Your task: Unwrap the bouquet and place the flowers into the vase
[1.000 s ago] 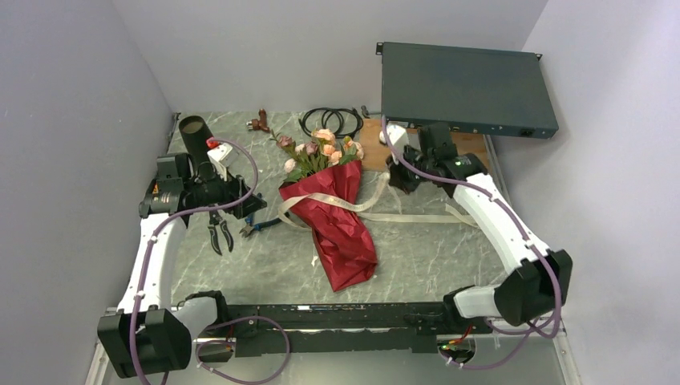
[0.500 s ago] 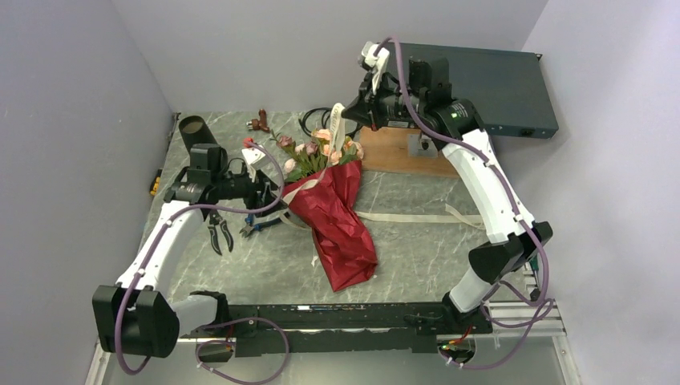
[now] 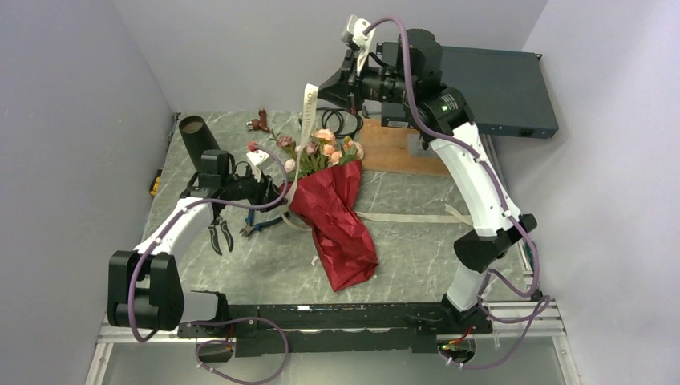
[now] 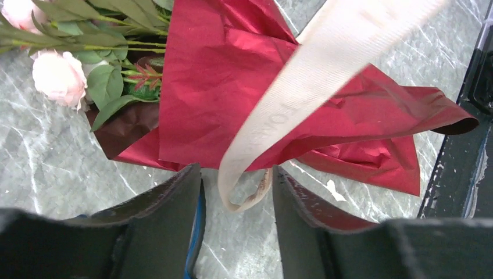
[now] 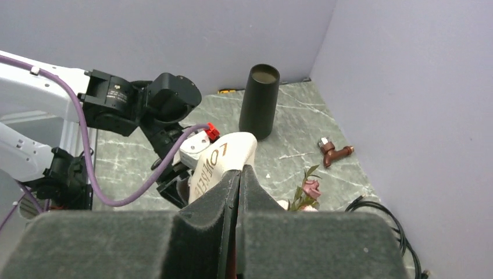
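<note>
Lavender walls (image 3: 72,96), seemingly marble grey tabletop (image 3: 417,257)

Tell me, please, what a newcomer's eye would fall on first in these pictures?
The red-wrapped bouquet lying mid-table stands out first, pink and peach roses at its far end. Next comes the beige ribbon, held high above them by the shut right hand, while the open left hand straddles its lower loop. The dark vase stands upright at the far left.

I note: beige printed ribbon (image 4: 302,87) loop hangs between left claw (image 4: 235,177) fingers. Crinkled red paper-wrapped bouquet (image 3: 337,216) lies just ahead of it on grey marble-pattern table (image 3: 417,257). Matte black tapered vase (image 3: 195,136) upright behind left claw. Right claw (image 5: 237,174) above bouquet, ribbon end pinched in it.
</note>
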Motion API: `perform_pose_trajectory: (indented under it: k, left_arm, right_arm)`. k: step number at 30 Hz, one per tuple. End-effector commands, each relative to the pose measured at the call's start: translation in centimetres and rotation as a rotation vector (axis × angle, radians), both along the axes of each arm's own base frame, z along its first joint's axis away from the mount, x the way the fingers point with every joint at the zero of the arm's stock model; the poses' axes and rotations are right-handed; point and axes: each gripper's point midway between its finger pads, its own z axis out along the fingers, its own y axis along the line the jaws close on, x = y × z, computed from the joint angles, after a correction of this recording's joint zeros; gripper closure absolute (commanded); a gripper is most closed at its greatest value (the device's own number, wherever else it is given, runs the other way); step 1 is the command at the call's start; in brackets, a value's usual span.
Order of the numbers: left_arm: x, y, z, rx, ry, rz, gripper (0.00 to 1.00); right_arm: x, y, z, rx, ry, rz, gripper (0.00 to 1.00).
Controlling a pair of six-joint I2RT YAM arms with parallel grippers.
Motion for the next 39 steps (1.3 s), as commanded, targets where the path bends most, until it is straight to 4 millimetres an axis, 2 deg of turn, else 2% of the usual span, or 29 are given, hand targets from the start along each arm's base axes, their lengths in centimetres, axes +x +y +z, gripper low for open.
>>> perform_pose_trajectory:
  k: [1, 3, 4, 5, 6, 8, 9, 12, 16, 19, 22, 24, 26, 31, 39]
  left_arm:
    - [1.6, -0.6, 1.5, -0.101, -0.034, 0.011, 0.52]
    - [1.6, -1.0, 1.2, -0.117, 0.001, 0.013, 0.63]
    - [1.3, -1.2, 1.2, -0.115, 0.008, -0.001, 0.65]
    - [1.0, -1.5, 1.3, -0.11, 0.006, -0.018, 0.64]
    - [0.8, -1.7, 1.5, -0.11, -0.003, -0.028, 0.59]
    - [0.2, -2.1, 1.8, -0.12, -0.018, -0.048, 0.4]
    - [-0.1, -2.3, 1.7, -0.117, -0.019, -0.064, 0.35]
    - [-0.6, -2.6, 0.8, -0.103, -0.022, -0.116, 0.32]
    - [0.7, -2.9, 0.2, -0.102, -0.038, -0.125, 0.32]
    - [1.0, -3.6, 0.5, -0.098, -0.056, -0.164, 0.4]
    - [0.8, -3.8, 0.6, -0.096, -0.06, -0.174, 0.59]
    - [0.5, -3.7, 1.1, -0.095, -0.048, -0.168, 0.76]
    - [0.4, -3.4, 1.9, -0.094, -0.027, -0.138, 0.99]
    - [0.8, -1.6, 5.8, -0.191, 0.045, -0.008, 1.0]
    - [0.5, -2.6, 12.3, -0.267, -0.045, -0.036, 1.0]
  right_arm:
    - [0.3, -0.2, 1.2, 0.006, -0.039, -0.032, 1.0]
    - [-0.1, -0.5, 0.4, -0.007, -0.041, -0.033, 1.0]
    - [-0.4, -0.7, 0.0, -0.007, -0.044, -0.031, 1.0]
    - [-1.2, -1.1, 0.5, 0.009, -0.068, -0.029, 1.0]
    - [-1.4, -1.2, 0.1, 0.01, -0.062, -0.027, 1.0]
    - [-1.8, -1.4, 0.0, 0.01, -0.04, -0.026, 1.0]
    - [-1.8, -1.4, -0.1, 0.004, -0.031, -0.03, 1.0]
    - [-1.6, -1.8, 0.5, 0.002, -0.057, -0.055, 1.0]
    - [-1.6, -2.0, 2.0, 0.03, -0.063, -0.071, 1.0]
    - [-1.5, -1.8, 2.0, 0.035, -0.047, -0.073, 1.0]
    - [-0.9, -1.6, 1.4, 0.033, -0.033, -0.083, 1.0]
    - [-0.4, -1.6, 0.8, 0.024, -0.016, -0.097, 1.0]
    - [-0.3, -1.6, -0.3, 0.0, -0.007, -0.099, 1.0]
    - [0.1, -1.7, -5.9, -0.091, 0.043, -0.091, 1.0]
    - [0.1, -1.6, -13.9, -0.234, 0.12, -0.04, 1.0]
